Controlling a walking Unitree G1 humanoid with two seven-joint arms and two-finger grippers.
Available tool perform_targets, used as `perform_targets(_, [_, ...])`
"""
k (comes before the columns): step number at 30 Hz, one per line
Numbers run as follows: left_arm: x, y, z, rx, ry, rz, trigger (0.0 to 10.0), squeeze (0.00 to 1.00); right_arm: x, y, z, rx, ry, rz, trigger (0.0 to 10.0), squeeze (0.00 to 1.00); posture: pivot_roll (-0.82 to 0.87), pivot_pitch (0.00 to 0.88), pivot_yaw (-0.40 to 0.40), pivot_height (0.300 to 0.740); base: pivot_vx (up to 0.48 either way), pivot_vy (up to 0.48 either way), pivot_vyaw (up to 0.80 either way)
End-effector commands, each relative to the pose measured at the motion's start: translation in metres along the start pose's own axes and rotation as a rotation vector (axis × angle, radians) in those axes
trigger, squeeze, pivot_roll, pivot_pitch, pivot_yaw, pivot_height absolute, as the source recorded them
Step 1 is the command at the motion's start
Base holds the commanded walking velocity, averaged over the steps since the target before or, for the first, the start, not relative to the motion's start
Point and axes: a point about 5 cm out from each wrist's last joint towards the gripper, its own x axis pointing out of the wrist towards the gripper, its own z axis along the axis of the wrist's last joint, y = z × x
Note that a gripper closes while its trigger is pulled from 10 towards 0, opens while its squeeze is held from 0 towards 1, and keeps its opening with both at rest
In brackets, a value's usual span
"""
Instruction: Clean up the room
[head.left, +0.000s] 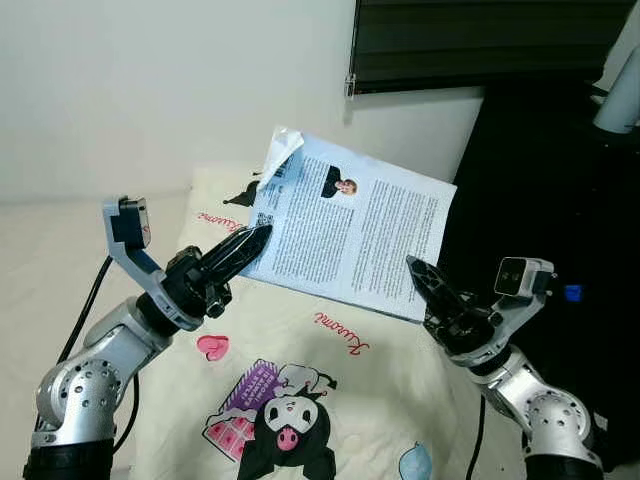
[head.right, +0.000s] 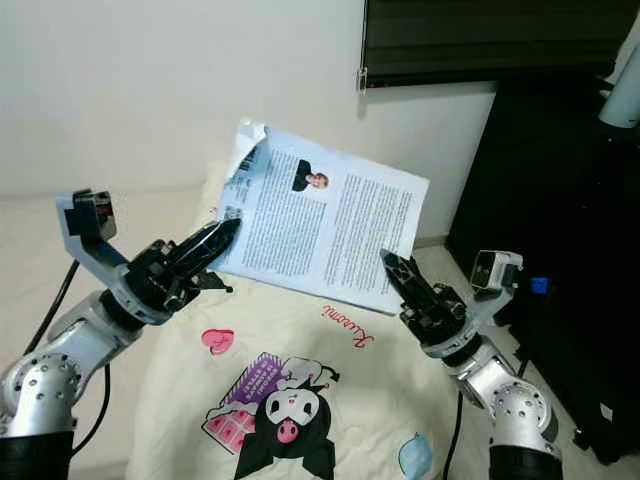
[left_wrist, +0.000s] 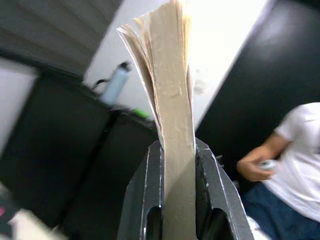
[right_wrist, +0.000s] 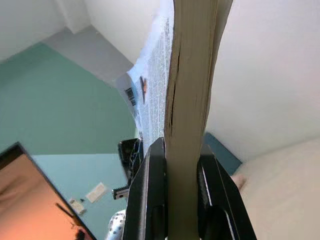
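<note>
While both arms reach forward, a magazine (head.left: 345, 235) hangs in the air between them, lifted clear of the cream blanket (head.left: 330, 400) below and tilted so its printed text page faces the head camera. The left hand (head.left: 258, 240) pinches the magazine's left edge near its lower corner, fingers closed flat on the paper; the left wrist view shows the stacked page edges (left_wrist: 172, 100) clamped between the two black fingers (left_wrist: 147, 200). The right hand (head.left: 418, 272) grips the magazine's lower right corner in the same way, and the right wrist view shows the thick page block (right_wrist: 192, 100) held tight between its fingers (right_wrist: 150, 200). At the magazine's upper left corner a page curls over. Beneath the magazine, the blanket carries a black-and-white cartoon character print (head.left: 285, 425), a pink heart (head.left: 212, 347) and red script lettering (head.left: 342, 335). Behind the magazine stands a white wall (head.left: 170, 90); to the magazine's right is a black cabinet (head.left: 550, 190), with a dark window blind (head.left: 490, 40) above it. A person in a white shirt (left_wrist: 300, 160) appears in the left wrist view, beyond the magazine's edge.
</note>
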Motion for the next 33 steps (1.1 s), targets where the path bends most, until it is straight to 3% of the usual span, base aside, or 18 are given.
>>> perform_targets(1, [0.001, 0.014, -0.009, 0.011, 0.033, 0.107, 10.0, 1.0, 0.002, -0.005, -0.001, -0.028, 0.01, -0.04, 0.0, 0.0, -0.12, 0.0, -0.05, 0.74, 0.0, 0.0, 0.0])
perform_targets(3, [0.001, 0.014, -0.009, 0.011, 0.033, 0.107, 10.0, 1.0, 0.002, -0.005, -0.001, -0.028, 0.01, -0.04, 0.0, 0.0, -0.12, 0.0, -0.05, 0.74, 0.0, 0.0, 0.0])
perform_targets(6, [-0.013, 0.043, -0.022, -0.022, 0.011, 0.331, 10.0, 1.0, -0.002, -0.015, -0.002, -0.068, 0.012, -0.124, 0.0, 0.0, -0.12, 0.0, -0.047, 0.74, 0.0, 0.0, 0.0])
perform_targets(10, [-0.025, 0.055, -0.027, -0.052, -0.009, 0.42, 10.0, 1.0, -0.005, -0.023, -0.003, -0.093, 0.021, -0.189, 0.0, 0.0, -0.12, 0.0, -0.046, 0.74, 0.0, 0.0, 0.0])
perform_targets(12, [-0.05, 0.075, -0.036, -0.082, -0.027, 0.59, 10.0, 1.0, -0.012, -0.039, -0.003, -0.138, 0.033, -0.323, 0.0, 0.0, -0.12, 0.0, -0.047, 0.74, 0.0, 0.0, 0.0])
perform_targets(13, [-0.05, 0.075, -0.036, -0.082, -0.027, 0.59, 10.0, 1.0, -0.012, -0.039, -0.003, -0.138, 0.033, -0.323, 0.0, 0.0, -0.12, 0.0, -0.047, 0.74, 0.0, 0.0, 0.0])
perform_targets(14, [-0.061, 0.081, -0.04, -0.093, -0.029, 0.649, 10.0, 1.0, -0.015, -0.044, -0.003, -0.154, 0.04, -0.372, 0.0, 0.0, -0.12, 0.0, -0.046, 0.74, 0.0, 0.0, 0.0])
perform_targets(16, [-0.095, 0.098, -0.052, -0.072, -0.003, 0.897, 10.0, 1.0, -0.026, -0.06, -0.005, -0.203, 0.076, -0.532, 0.0, 0.0, -0.12, 0.0, -0.043, 0.74, 0.0, 0.0, 0.0])
perform_targets(17, [-0.095, 0.098, -0.052, -0.072, -0.003, 0.897, 10.0, 1.0, -0.026, -0.06, -0.005, -0.203, 0.076, -0.532, 0.0, 0.0, -0.12, 0.0, -0.043, 0.74, 0.0, 0.0, 0.0])
perform_targets(19, [-0.127, 0.107, -0.064, -0.055, 0.054, 1.104, 10.0, 1.0, -0.036, -0.071, -0.009, -0.255, 0.126, -0.656, 0.0, 0.0, -0.12, 0.0, -0.043, 0.74, 0.0, 0.0, 0.0])
perform_targets(20, [-0.127, 0.107, -0.064, -0.055, 0.054, 1.104, 10.0, 1.0, -0.036, -0.071, -0.009, -0.255, 0.126, -0.656, 0.0, 0.0, -0.12, 0.0, -0.043, 0.74, 0.0, 0.0, 0.0])
perform_targets(22, [-0.164, 0.107, -0.079, -0.027, 0.152, 1.342, 10.0, 1.0, -0.045, -0.08, -0.009, -0.297, 0.135, -0.779, 0.0, 0.0, -0.11, 0.0, -0.041, 0.74, 0.0, 0.0, 0.0])
perform_targets(23, [-0.164, 0.107, -0.079, -0.027, 0.152, 1.342, 10.0, 1.0, -0.045, -0.08, -0.009, -0.297, 0.135, -0.779, 0.0, 0.0, -0.11, 0.0, -0.041, 0.74, 0.0, 0.0, 0.0])
perform_targets(24, [-0.184, 0.103, -0.091, -0.016, 0.232, 1.456, 10.0, 1.0, -0.048, -0.082, -0.013, -0.332, 0.184, -0.796, 10.0, 0.0, -0.11, 0.0, -0.04, 0.74, 0.0, 0.0, 0.0])
perform_targets(25, [-0.198, 0.098, -0.1, -0.021, 0.278, 1.524, 10.0, 0.89, -0.051, -0.083, -0.017, -0.351, 0.224, -0.803, 10.0, 0.0, -0.11, 0.0, -0.041, 0.74, 0.0, 0.0, 0.46])
perform_targets(28, [-0.206, 0.095, -0.105, -0.028, 0.303, 1.559, 10.0, 0.89, -0.052, -0.084, -0.02, -0.364, 0.253, -0.802, 10.0, 0.0, -0.11, 0.0, -0.04, 0.74, 0.0, 0.0, 0.46])
perform_targets(29, [-0.215, 0.089, -0.117, -0.041, 0.362, 1.593, 10.0, 0.0, -0.052, -0.084, -0.025, -0.379, 0.286, -0.79, 10.0, 0.0, -0.11, 0.0, -0.043, 0.74, 0.0, 0.0, 0.8])
perform_targets(33, [-0.222, 0.082, -0.128, -0.064, 0.402, 1.621, 10.0, 0.0, -0.051, -0.086, -0.029, -0.387, 0.295, -0.788, 10.0, 0.0, -0.11, 0.0, -0.042, 0.74, 0.0, 0.0, 0.79])
